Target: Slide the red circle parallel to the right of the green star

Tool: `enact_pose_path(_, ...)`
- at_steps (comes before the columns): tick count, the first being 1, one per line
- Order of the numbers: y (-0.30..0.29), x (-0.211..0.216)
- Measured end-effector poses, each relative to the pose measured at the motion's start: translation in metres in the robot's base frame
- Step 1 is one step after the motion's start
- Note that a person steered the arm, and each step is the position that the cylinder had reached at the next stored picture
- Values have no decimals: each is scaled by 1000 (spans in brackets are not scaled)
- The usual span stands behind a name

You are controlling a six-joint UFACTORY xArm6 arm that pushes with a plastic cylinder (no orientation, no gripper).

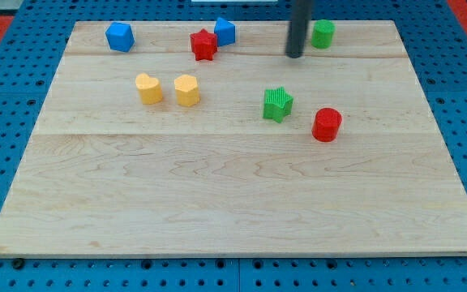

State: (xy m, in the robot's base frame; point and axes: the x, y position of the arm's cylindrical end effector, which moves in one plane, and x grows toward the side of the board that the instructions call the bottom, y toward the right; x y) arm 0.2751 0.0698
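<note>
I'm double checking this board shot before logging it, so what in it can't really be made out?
- Rod above my tip: cut off by the view's top edge.
- Blue block: partly covered by the red star, shape uncertain.

A lab or test bench is suggested: a pale wooden surface (233, 203) is laid on a blue perforated base (6, 97) studded with regular holes, and small coloured plastic blocks are scattered across the upper half of the frame.
</note>
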Motion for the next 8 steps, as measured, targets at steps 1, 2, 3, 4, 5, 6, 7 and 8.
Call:
enact_pose_path(1, -19, 22)
enact_pose_path(2, -56, 34)
enact_pose_path(3, -35, 49)
enact_pose_path(4, -55, 91)
enact_pose_path(5, -52, 142)
enact_pose_path(6, -33, 134)
enact_pose_path(7, -30, 148)
enact_pose_path(8, -24, 170)
